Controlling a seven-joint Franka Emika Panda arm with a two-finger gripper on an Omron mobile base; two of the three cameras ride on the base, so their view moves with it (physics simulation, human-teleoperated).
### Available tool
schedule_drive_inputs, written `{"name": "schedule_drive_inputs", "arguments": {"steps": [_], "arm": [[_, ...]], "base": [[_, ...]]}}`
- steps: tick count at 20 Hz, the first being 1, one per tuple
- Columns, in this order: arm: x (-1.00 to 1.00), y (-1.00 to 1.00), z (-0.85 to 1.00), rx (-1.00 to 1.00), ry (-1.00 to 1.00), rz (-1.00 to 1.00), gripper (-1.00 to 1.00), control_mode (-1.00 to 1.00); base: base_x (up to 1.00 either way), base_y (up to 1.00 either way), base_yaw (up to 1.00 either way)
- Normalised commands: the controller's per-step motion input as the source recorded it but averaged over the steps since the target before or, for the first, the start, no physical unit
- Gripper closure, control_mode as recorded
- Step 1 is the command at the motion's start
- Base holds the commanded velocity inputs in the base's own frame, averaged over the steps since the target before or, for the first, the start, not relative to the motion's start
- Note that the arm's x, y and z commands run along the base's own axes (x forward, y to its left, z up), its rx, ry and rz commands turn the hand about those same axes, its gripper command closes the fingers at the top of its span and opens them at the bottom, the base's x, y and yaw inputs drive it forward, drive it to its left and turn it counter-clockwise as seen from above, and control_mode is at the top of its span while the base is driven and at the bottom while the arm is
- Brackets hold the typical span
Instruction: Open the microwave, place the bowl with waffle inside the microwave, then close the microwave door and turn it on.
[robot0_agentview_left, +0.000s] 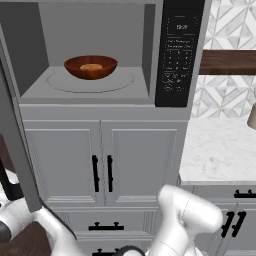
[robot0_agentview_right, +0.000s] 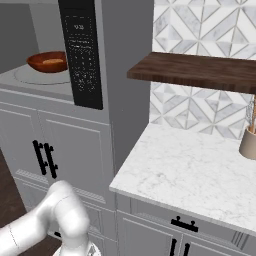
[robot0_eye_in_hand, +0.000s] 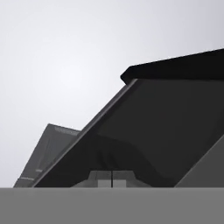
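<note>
The microwave (robot0_agentview_left: 100, 55) stands open; its cavity is exposed in both base views, and the microwave door (robot0_agentview_left: 15, 150) is swung out to the left, seen edge-on as a grey slab down the left side of the left base view. The bowl (robot0_agentview_left: 91, 66) sits on the round turntable inside the cavity, near its middle, with the waffle (robot0_agentview_left: 91, 66) lying in it as a small tan disc; so opening and placing look done. What is left, by my judgement, is swinging the door shut and pressing a button on the black keypad panel (robot0_agentview_left: 179, 55) to the right of the cavity. The gripper (robot0_eye_in_hand: 112, 178) is closed, its two finger tips pressed together with nothing between them; in the hand view it points up close at a dark tinted pane with a black bar at its edge, probably the door's window and handle, though whether it touches the door I cannot tell.
</note>
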Motion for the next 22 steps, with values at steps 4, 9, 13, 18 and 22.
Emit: {"name": "schedule_drive_inputs", "arguments": {"steps": [4, 9, 13, 18, 22], "arm": [[-0.5, -0.27, 0.41, 0.36, -0.02, 0.1, 1.0, -1.0], [-0.62, -0.55, 0.39, 0.39, -0.1, 0.13, 1.0, -1.0], [-0.66, -0.94, 0.36, 0.46, -0.15, 0.11, 1.0, -1.0], [-0.69, -1.0, 0.33, 0.45, -0.2, 0.04, 1.0, -1.0], [-0.55, -1.0, 0.28, 0.47, -0.14, 0.01, 1.0, -1.0]], "base": [[0.0, 0.0, 0.0], [0.0, 0.0, 0.0], [0.0, 0.0, 0.0], [0.0, 0.0, 0.0], [0.0, 0.0, 0.0]]}}
